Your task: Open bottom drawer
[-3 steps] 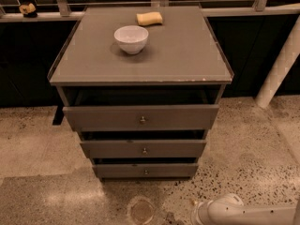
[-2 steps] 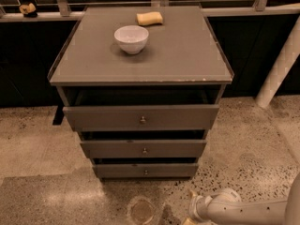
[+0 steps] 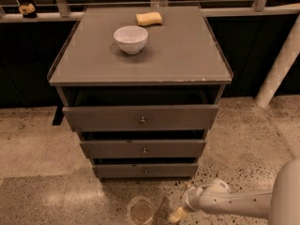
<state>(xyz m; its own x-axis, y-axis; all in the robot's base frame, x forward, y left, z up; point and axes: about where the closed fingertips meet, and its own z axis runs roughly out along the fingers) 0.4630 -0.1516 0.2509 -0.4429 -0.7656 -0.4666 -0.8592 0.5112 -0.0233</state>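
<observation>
- Camera view: the cabinet (image 3: 140, 83) is seen from above and in front, and all positions below are referred to it.
- The bottom drawer (image 3: 145, 171) is located at the foot of the cabinet, directly beneath the mid-sized front (image 3: 143, 149) and just above the floor.
- The pincer (image 3: 179, 214) is located low over the floor, in front of the cabinet's foot and offset toward its picture-right corner. It is carried by the only arm, which enters from the lower right edge.
- The pincer is spread fully open.
- From the pincer, the drawer lies farther in toward the cabinet and toward picture-left. No contact is made; the two are near but apart.
- The drawer's long axis runs crosswise along the cabinet's front. A pull straight out from the cabinet is judged to be required.
- The drawer is a flat grey-brown front, the shortest of the three, with a small round knob (image 3: 146, 172) at its centre.
- A dark gap is visible above it; how far it stands out cannot be told.
- A white bowl (image 3: 131, 39) and a yellow sponge (image 3: 149, 18) are carried on the tabletop (image 3: 187, 55).
</observation>
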